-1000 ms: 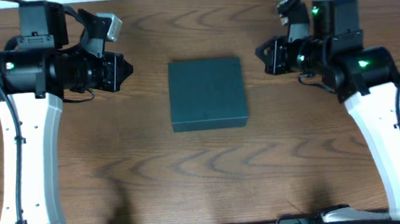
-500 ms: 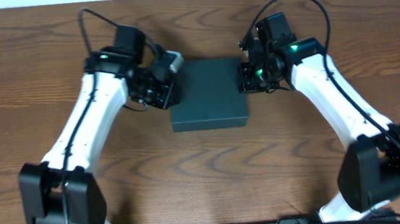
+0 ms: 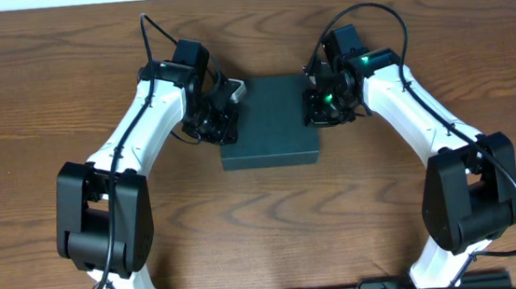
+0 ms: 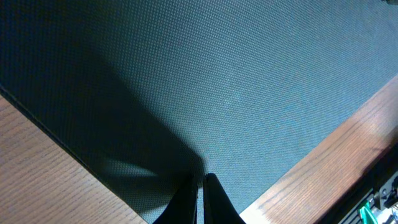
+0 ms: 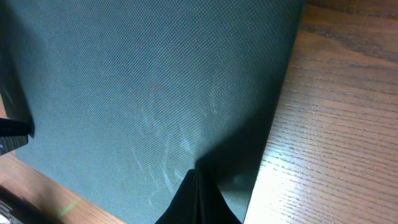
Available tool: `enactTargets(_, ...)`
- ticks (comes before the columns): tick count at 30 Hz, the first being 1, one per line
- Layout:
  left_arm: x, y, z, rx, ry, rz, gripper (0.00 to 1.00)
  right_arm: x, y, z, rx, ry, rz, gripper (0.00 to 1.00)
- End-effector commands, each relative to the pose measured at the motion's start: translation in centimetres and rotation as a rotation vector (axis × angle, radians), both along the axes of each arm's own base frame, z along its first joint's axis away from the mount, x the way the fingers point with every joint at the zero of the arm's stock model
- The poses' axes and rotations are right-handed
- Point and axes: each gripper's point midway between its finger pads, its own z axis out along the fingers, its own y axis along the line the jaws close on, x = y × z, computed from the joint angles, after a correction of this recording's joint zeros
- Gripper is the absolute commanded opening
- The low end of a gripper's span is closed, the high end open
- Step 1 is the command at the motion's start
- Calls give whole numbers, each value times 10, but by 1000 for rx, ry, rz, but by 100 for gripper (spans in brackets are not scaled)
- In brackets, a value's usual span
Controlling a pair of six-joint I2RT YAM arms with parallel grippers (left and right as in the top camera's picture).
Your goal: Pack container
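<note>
1. Wood-grain counter (image 3: 265, 228) is filling the overhead view, with the dark teal container (image 3: 271, 129) lying closed and flat just behind its middle, between my two arms.
2. A second ago I was holding both arms raised high at the sides, well apart from the box. Half a second ago they were arriving at its flanks, and now I am reaching over it from both sides at once.
3. My left end effector (image 3: 231, 125) is sitting at the container's left edge and my right end effector (image 3: 315, 111) at its right edge.
4. The left wrist view is showing my fingertips (image 4: 214, 200) drawn together, with only a thin slit between them, tips down on the textured top face. The right wrist view is showing its fingertips (image 5: 186, 208) together as well, near the edge that borders bare wood.
5. The container is resting on the same spot as a second ago, so I am judging the approach as finished and seeing no packing under way. The flap is not lifted, and nothing to go inside is in sight.
6. I am finding no brand, label or readable writing anywhere, only a fine dotted weave and a few faint scuffs on the top.
</note>
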Motion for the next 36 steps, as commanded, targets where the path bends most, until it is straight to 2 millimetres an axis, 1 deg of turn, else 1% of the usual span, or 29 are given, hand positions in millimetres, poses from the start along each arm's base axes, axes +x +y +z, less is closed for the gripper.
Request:
enactTargets(1,-7,12,-31,88,66,3,6,3,-1,6,2,-29,9,1)
enactTargets(3,1,14,-11,75,25,27,6,11,-5,26,16,-92,1,1)
enactTargets(5,9,19,17,62,-35,57,5,21,-14,57,18,-197,4,1)
enactTargets(6,14,24,33,62,-71,82,6,28,-22,78,0,-268,0,1)
enactTargets(7,20,31,54,64,-122,112,6,33,-31,95,-21,-332,-3,1)
enactTargets(8,24,38,72,68,-172,136,6,37,-41,119,-49,-414,-3,1)
enactTargets(9,27,45,91,69,-229,156,6,40,-49,138,-75,-483,3,1)
enactTargets(10,30,55,113,74,-297,181,6,41,-60,165,-110,-578,14,1)
enactTargets(11,31,65,131,84,-356,206,6,41,-67,181,-136,-637,19,1)
enactTargets(12,32,80,155,104,-437,244,6,39,-79,208,-176,-729,17,1)
enactTargets(14,30,103,186,140,-546,306,6,34,-94,243,-234,-848,6,1)
enactTargets(16,22,135,220,204,-669,390,7,21,-112,284,-304,-988,0,1)
enactTargets(18,6,167,252,279,-778,464,7,4,-124,316,-367,-1093,2,1)
enactTargets(19,-4,183,267,317,-829,502,7,-9,-131,334,-412,-1154,4,1)
enactTargets(20,-12,193,278,343,-864,529,7,-19,-136,346,-448,-1192,4,1)
enactTargets(21,-25,206,292,375,-911,571,7,-32,-142,359,-486,-1232,-5,1)
enactTargets(23,-48,224,314,413,-980,640,7,-55,-151,377,-532,-1284,-30,1)
enactTargets(24,-64,232,326,430,-1022,680,7,-68,-155,384,-543,-1305,-48,1)
enactTargets(26,-88,240,340,449,-1070,718,6,-92,-158,390,-540,-1324,-55,1)
enactTargets(27,-100,242,344,458,-1087,725,6,-105,-158,390,-531,-1322,-57,1)
enactTargets(28,-111,243,346,465,-1096,732,6,-116,-160,387,-520,-1310,-68,1)
enactTargets(29,-126,244,347,471,-1102,743,6,-132,-161,381,-501,-1282,-85,1)
enactTargets(30,-131,243,347,472,-1104,746,6,-139,-162,377,-494,-1267,-89,1)
enactTargets(33,-149,241,346,466,-1130,752,6,-169,-165,352,-466,-1166,-107,1)
enactTargets(36,-158,238,338,459,-1143,752,6,-193,-168,332,-436,-1078,-136,1)
